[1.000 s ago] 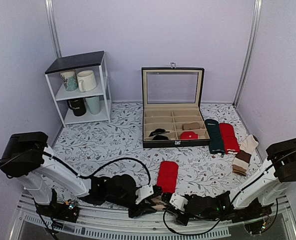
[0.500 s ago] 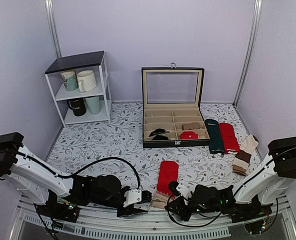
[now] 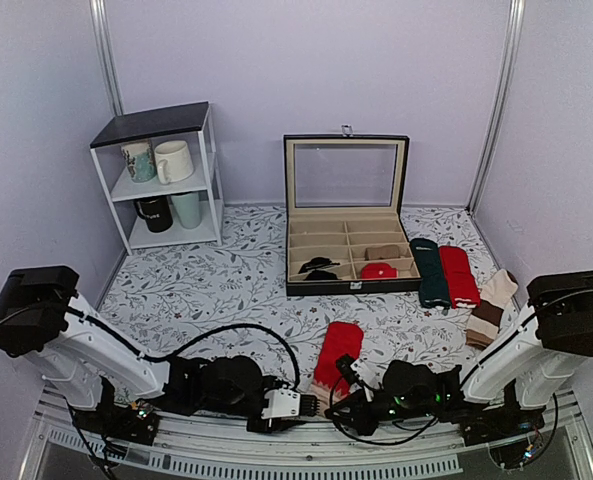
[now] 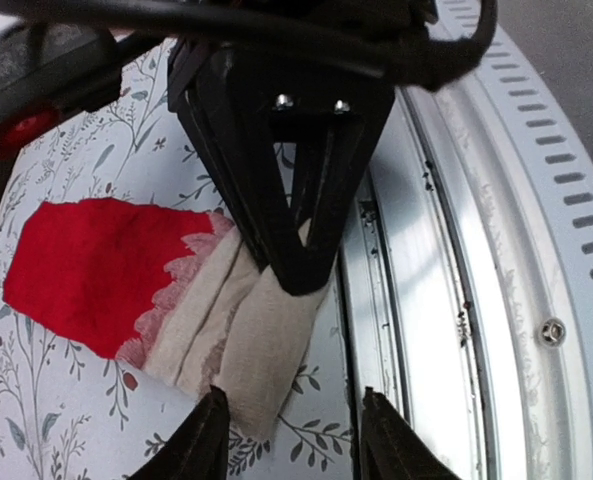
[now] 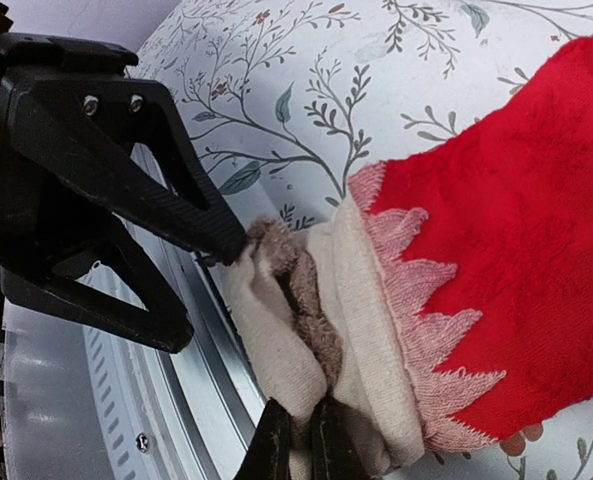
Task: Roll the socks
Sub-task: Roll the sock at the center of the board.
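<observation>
socks (image 3: 336,348) lying lower centre of top view, beige end (image 4: 241,340) toward bottom edge, right gripper (image 5: 300,425) pinched narrow on that end, left gripper (image 4: 294,405) part open, 1 beige corner between its fingertips

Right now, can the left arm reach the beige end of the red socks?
Probably yes: the left gripper sits open right at the beige end of the socks, nothing between, though the right gripper pinches it.
</observation>
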Motion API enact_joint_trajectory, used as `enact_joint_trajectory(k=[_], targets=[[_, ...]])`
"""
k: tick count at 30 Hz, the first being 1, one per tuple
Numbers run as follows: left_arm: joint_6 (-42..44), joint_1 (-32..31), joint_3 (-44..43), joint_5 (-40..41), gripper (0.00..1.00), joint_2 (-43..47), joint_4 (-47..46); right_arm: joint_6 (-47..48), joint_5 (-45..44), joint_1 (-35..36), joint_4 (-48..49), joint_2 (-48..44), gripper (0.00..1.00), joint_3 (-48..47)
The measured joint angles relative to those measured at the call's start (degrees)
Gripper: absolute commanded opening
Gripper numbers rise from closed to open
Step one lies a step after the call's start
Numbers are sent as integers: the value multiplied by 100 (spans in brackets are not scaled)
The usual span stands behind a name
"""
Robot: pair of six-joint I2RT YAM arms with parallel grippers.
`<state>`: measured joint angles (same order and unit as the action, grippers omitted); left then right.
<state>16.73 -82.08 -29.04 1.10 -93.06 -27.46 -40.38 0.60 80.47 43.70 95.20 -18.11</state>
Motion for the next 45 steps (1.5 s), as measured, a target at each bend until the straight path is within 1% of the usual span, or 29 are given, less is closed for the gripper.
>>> enact_joint_trajectory(k=[7,14,15,18,20,21,22,23,26,29,32,36,39,41,43,45], targets=[[299,0,-7,157,45,-46,-409,-31,50,-13,4,-2,5,7],[343,42,-127,17,42,-446,-476,-31,101,-26,50,-2,5,42],[341,48,-131,-11,40,-498,-479,-31,109,-26,59,-2,5,48],[321,83,-205,-44,28,-682,-476,-31,129,-28,74,-2,5,57],[291,129,-306,-55,23,-780,-466,-31,140,-28,76,-2,5,63],[271,149,-337,-66,17,-796,-457,-31,144,-28,83,-4,5,68],[256,170,-356,-74,7,-804,-444,-31,149,-28,94,-4,5,76],[232,190,-369,-85,0,-807,-435,-31,151,-28,103,-4,5,83],[166,229,-411,-181,0,-807,-361,-24,160,-31,107,-15,9,92],[31,260,-492,-260,0,-798,-195,-11,166,-31,46,-68,23,94],[-264,317,-603,-363,0,-765,72,59,146,-28,-208,-308,31,111],[-824,437,-769,-549,0,-695,535,216,-17,-24,-811,-931,41,264],[-1226,562,-852,-758,0,-656,811,452,-378,-24,-1276,-1604,44,577],[-1456,654,-907,-933,0,-656,938,660,-577,-20,-1373,-1945,45,737],[-1633,730,-953,-1073,0,-658,1045,977,-820,70,-1357,-2166,46,826],[-1762,785,-1001,-1191,0,-678,1121,1381,-1150,295,-1272,-2192,47,828]])
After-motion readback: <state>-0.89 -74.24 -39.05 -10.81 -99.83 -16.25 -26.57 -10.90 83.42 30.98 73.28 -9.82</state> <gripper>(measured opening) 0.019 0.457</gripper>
